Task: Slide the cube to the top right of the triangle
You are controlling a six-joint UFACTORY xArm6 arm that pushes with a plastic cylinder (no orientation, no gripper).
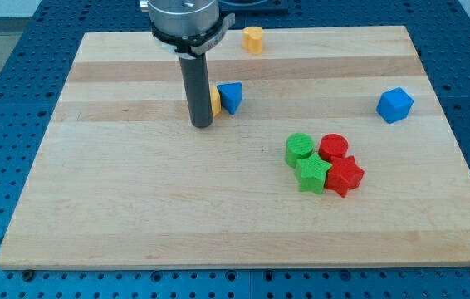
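Note:
A blue cube (394,105) sits near the board's right edge. A blue triangle (231,96) lies at the upper middle. My tip (201,124) rests on the board just left of and slightly below the triangle, far left of the cube. A yellow block (215,101) sits between the rod and the triangle, mostly hidden by the rod.
A yellow block (253,39) sits near the board's top edge. A cluster lies right of centre: a green round block (300,149), a red round block (333,148), a green star (311,174) and a red star (345,176). The wooden board (119,216) lies on a blue perforated table.

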